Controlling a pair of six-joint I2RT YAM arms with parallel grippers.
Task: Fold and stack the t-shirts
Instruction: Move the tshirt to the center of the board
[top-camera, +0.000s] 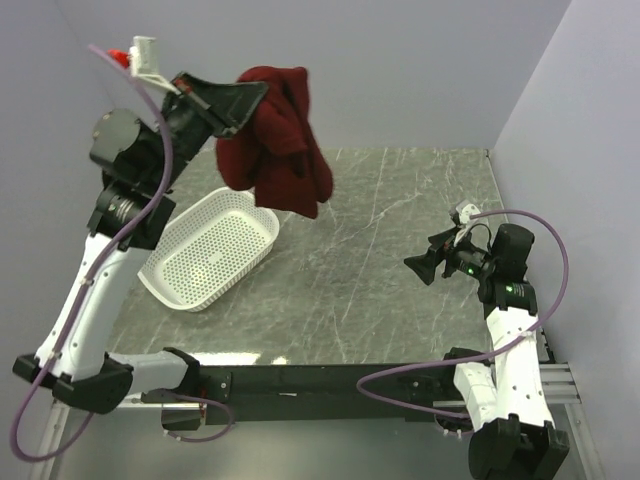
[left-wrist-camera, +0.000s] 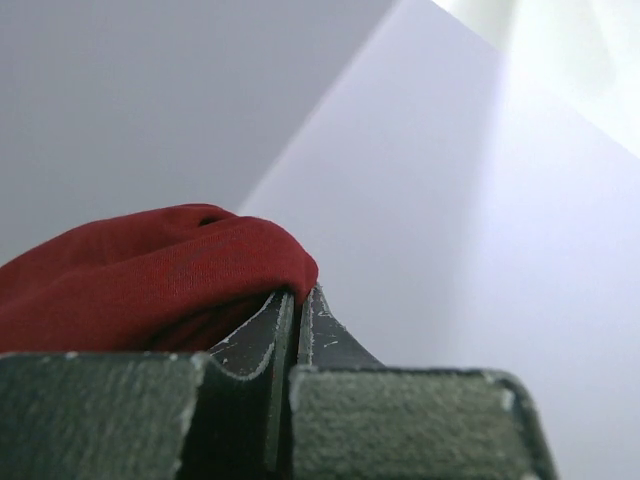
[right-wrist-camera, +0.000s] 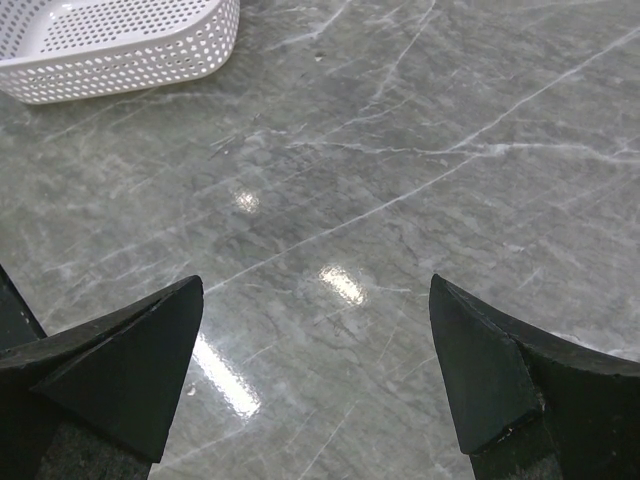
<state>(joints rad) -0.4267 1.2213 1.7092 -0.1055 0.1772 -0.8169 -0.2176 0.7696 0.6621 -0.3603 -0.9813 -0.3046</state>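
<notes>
One t-shirt (top-camera: 275, 140), one basket (top-camera: 212, 250)

The t-shirt (top-camera: 275, 150) hangs from the left gripper (top-camera: 260, 95) above the basket (top-camera: 170, 270), right gripper (top-camera: 413, 266) well apart

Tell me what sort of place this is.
Probably a robot lab test cell: two arms bolted to a marble-look table, plain walls boxing it in, only a t-shirt and a basket as props.
</notes>
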